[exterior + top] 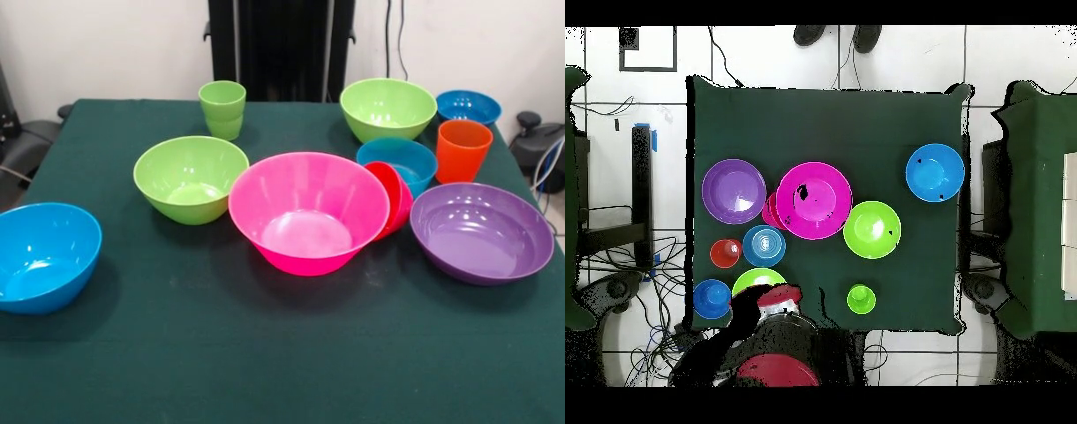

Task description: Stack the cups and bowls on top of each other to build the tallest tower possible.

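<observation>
All ten pieces are on the green table (265, 353), none stacked. The big pink bowl (308, 212) (813, 200) is in the middle, and the small red-pink bowl (393, 199) (772, 210) leans tilted on its side against it. Also there are two lime bowls (191, 177) (387, 108), three blue bowls (44, 256) (399, 162) (468, 107), the purple bowl (481, 231), the light green cup (222, 109) and the orange cup (463, 150). The front view shows no gripper. In the overhead view the arm's red end (777, 296) hangs over the lime bowl (755, 281) nearest the base.
The black pedestal (281, 40) stands behind the table's far edge. A person's shoes (837, 36) show beyond the opposite edge in the overhead view. Green-covered furniture (1035, 200) flanks the table. Cables lie on the floor near the base.
</observation>
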`<move>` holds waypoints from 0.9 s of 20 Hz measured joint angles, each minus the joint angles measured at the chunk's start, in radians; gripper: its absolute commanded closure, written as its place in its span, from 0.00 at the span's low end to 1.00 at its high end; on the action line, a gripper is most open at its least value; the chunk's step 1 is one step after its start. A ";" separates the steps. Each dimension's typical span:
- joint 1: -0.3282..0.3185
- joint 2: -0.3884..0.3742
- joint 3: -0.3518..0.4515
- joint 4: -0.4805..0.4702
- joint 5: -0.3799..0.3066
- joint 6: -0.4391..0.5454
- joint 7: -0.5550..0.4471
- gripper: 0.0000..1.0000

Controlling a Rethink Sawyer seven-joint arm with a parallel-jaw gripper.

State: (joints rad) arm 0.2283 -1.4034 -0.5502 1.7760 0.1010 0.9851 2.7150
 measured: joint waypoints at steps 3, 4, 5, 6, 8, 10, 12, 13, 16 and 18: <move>0.000 0.001 0.000 0.013 0.003 -0.025 0.000 1.00; -0.001 0.003 0.000 0.025 0.007 -0.055 0.000 1.00; -0.001 0.005 0.000 0.030 0.009 -0.069 0.000 1.00; -0.003 0.008 0.000 0.037 0.011 -0.088 0.000 1.00; -0.005 0.015 0.000 0.050 0.015 -0.126 0.000 1.00; -0.010 0.025 0.000 0.068 0.021 -0.174 0.000 1.00; -0.017 0.032 0.000 0.082 0.029 -0.208 0.000 1.00; -0.022 0.037 0.000 0.090 0.035 -0.224 0.000 1.00; -0.047 0.054 0.005 0.125 0.051 -0.283 0.000 1.00; -0.052 0.060 0.006 0.133 0.052 -0.295 0.000 1.00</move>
State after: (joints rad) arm 0.1760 -1.3438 -0.5446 1.9092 0.1533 0.6902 2.7150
